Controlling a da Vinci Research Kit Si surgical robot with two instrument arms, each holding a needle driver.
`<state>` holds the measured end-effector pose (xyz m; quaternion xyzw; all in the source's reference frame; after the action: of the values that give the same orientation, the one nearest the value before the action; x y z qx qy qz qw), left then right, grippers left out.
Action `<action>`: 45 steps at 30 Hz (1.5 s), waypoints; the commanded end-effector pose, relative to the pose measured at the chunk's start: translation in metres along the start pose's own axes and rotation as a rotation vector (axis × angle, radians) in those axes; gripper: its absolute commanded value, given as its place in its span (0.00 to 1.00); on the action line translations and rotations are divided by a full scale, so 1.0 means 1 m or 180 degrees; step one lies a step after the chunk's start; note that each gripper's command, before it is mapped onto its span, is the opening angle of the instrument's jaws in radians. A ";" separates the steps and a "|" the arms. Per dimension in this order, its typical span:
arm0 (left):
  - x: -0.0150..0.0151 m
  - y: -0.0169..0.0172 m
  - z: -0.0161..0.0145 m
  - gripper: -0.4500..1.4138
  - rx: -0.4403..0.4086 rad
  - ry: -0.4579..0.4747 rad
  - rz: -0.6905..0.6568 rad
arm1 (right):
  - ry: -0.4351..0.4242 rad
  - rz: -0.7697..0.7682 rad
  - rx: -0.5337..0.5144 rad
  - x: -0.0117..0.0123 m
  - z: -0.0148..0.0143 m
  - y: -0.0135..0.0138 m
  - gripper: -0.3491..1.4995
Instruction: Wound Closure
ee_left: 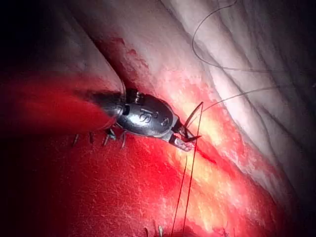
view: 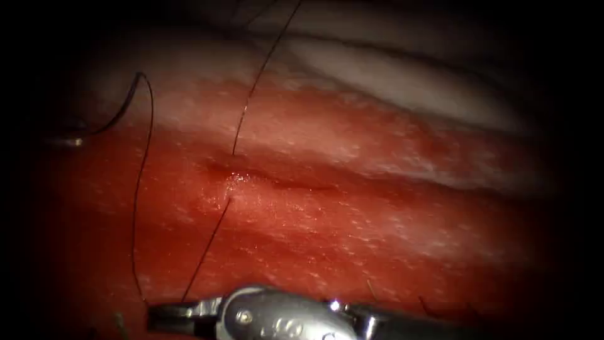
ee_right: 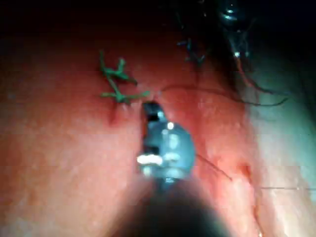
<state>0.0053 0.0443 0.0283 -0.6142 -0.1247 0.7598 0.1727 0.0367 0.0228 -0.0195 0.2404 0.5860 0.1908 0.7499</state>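
Two tools in play: the right arm's tool (view: pixel 165 313) lies low across the tissue (view: pixel 377 239), below the cut (view: pixel 283 184), with its tip pointing toward the endoscope view's left.
Jaws: they look closed on the thread (view: pixel 207 249); the left wrist view has strands running on past the left tool's tip (ee_left: pixel 183 140) and out of the bottom of the view.
Thread path: one strand comes down from above and enters the tissue just above the left end of the cut. It emerges just below the cut and runs straight to the jaws.
Second strand: a long loop swings out to the left of the cut and drops back to the same tip.
Why held so: the lower strand is straight, so the grip probably keeps tension on the stitch across the cut.
Needle: a faint glint (view: pixel 70 141) lies where the loop ends, far left of the cut. It is the tip of the left gripper, which holds the needle.
Earlier work: green cut ends of thread (ee_right: pixel 116 86) stand just beside the tip in the right wrist view.
Red fluid (view: pixel 236 179): it glistens at the left end of the cut.
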 end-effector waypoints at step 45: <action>-0.0017 0.0000 -0.0001 0.05 -0.0005 -0.0004 -0.0020 | -0.0248 -0.0244 -0.0624 -0.0053 -0.0020 0.0096 0.00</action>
<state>0.0062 0.0441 0.0292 -0.6133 -0.1264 0.7599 0.1742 0.0324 0.0276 -0.0103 0.1532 0.5426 0.2087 0.7991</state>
